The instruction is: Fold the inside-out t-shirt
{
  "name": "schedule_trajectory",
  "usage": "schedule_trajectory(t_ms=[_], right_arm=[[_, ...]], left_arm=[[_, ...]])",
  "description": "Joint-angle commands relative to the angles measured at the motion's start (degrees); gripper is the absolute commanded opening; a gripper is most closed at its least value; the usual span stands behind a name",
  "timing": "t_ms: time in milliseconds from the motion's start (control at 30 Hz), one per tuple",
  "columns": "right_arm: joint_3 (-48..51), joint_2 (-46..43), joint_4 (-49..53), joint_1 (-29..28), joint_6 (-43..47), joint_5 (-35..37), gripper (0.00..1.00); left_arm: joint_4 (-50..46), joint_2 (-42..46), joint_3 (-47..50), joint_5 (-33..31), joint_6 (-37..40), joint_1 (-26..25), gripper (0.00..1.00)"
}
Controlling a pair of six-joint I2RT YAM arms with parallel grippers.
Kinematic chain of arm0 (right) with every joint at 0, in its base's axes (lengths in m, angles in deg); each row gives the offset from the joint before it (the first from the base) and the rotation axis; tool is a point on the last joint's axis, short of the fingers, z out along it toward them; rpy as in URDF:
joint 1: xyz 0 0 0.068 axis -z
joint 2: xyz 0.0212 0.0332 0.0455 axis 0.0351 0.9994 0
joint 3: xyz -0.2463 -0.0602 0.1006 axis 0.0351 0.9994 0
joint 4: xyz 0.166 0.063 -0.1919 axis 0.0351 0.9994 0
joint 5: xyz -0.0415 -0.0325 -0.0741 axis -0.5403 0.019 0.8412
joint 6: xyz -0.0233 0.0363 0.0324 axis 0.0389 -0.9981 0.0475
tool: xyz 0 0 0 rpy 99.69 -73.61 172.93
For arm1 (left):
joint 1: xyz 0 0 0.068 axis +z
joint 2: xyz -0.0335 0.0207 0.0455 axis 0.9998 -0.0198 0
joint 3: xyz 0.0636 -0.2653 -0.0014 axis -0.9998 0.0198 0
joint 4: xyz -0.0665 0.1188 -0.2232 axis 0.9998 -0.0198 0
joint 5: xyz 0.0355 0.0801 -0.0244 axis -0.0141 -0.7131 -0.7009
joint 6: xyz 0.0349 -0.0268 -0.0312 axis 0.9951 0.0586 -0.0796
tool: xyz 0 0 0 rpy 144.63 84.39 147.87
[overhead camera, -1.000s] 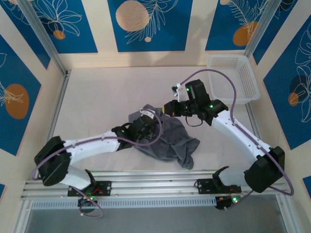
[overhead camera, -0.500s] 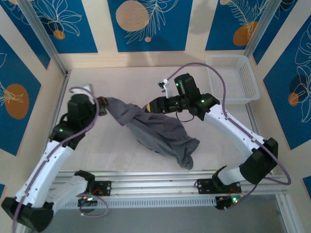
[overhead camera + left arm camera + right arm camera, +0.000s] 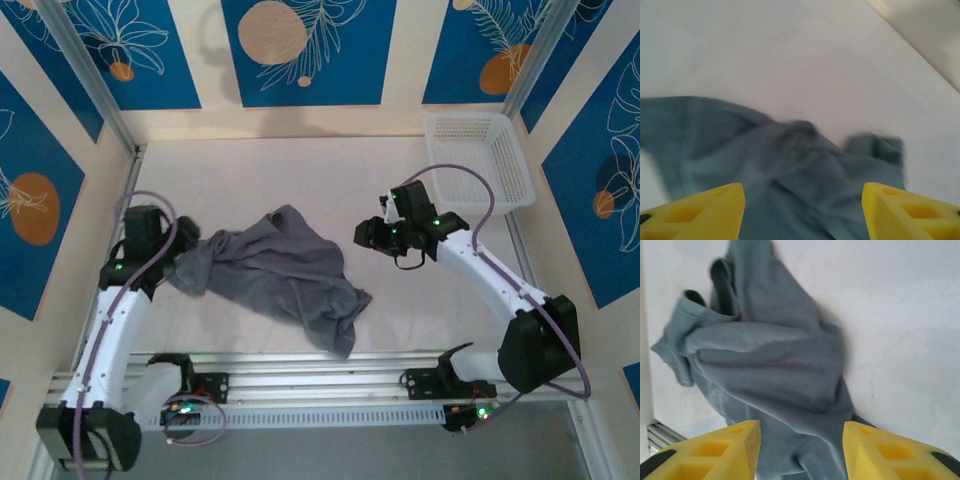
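Dark grey t-shirt lies crumpled and wrinkly in a loose heap on the counter, left of centre, with one end trailing toward the near edge. Left pincer is spread wide and empty by the shirt's left end. Right pincer is also parted and empty, near its right side.

1. Table: pale, matte top, spanning the middle of the top view.
2. T-shirt: dark grey, crumpled, lying flat on the table just left of centre, one end trailing toward lower centre.
3. Basket: white, mesh-walled, standing at the table's upper right, well apart from the t-shirt.
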Motion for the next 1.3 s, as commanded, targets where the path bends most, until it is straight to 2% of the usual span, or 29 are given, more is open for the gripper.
schedule_trajectory(t_ms=[0,133,233,400,433,467,500,533,567,600,633,767,833,900,1000,1033,1100,1200,1267], right_arm=[[-1.74,5.01,-2.65,-1.50,1.78,-0.15,0.53],[-6.20,15.37,-6.41,-2.78,4.67,-2.76,0.58],[-9.67,23.46,-8.66,-2.95,5.51,-5.17,0.59],[-13.45,32.17,-11.06,-4.25,6.67,-6.95,0.58],[-13.91,33.46,-11.37,-4.69,6.84,-7.98,0.55],[-14.06,34.22,-11.52,-5.02,7.00,-9.44,0.47],[-13.74,34.50,-12.29,-5.44,7.11,-11.71,0.33],[-13.07,33.95,-13.29,-6.04,7.20,-13.54,0.16],[-11.96,32.84,-14.24,-6.64,7.12,-14.29,0.05],[-10.04,30.69,-15.75,-7.65,7.27,-14.65,0.00],[-7.95,27.81,-17.58,-9.10,7.89,-15.02,0.00],[-0.97,20.11,-21.65,-19.37,12.91,-15.74,0.00],[-0.93,21.79,-19.22,-24.99,15.34,-16.47,0.00],[-1.29,23.96,-17.61,-27.60,15.41,-16.88,0.00],[-0.96,21.88,-18.12,-27.97,13.83,-15.72,0.23],[-1.13,19.40,-17.89,-27.71,13.94,-13.67,0.32],[-1.80,15.57,-16.95,-26.35,14.95,-9.44,0.42],[-2.17,12.52,-17.09,-21.91,13.71,-2.81,0.46],[-3.09,12.99,-16.03,-18.13,11.38,2.06,0.46]], left_arm=[[-0.49,-7.59,-7.09,2.18,9.82,-11.72,0.67],[-2.76,-22.11,-12.81,1.34,12.70,-17.14,0.76],[-3.06,-31.46,-17.20,2.85,13.37,-17.52,0.88],[-1.78,-42.92,-22.70,-1.07,13.37,-17.97,0.97],[-1.58,-44.76,-23.61,-2.08,13.41,-18.03,0.96],[-1.42,-46.10,-24.23,-2.53,13.56,-17.87,0.92],[-1.02,-47.27,-24.58,-1.96,13.60,-17.55,0.83],[-0.42,-48.00,-24.63,-0.33,13.44,-17.04,0.61],[0.27,-48.24,-24.35,1.56,13.13,-16.46,0.36],[0.99,-47.97,-23.89,3.56,12.78,-15.75,0.08],[1.43,-47.03,-23.19,4.20,12.45,-15.24,0.00],[2.89,-39.21,-18.05,-0.59,10.48,-13.65,0.00],[2.92,-34.43,-13.94,-5.45,7.27,-13.07,0.00],[2.18,-31.38,-9.92,-10.60,3.72,-12.91,0.00],[1.12,-29.19,-4.28,-15.05,-0.91,-12.80,0.00],[0.46,-28.64,-2.60,-16.88,-2.99,-12.86,0.00],[-1.80,-27.60,-0.29,-21.21,-6.90,-12.78,0.00],[-4.61,-26.08,1.91,-26.26,-11.43,-11.61,0.00],[-5.23,-24.81,2.85,-27.18,-12.49,-10.42,0.10]])
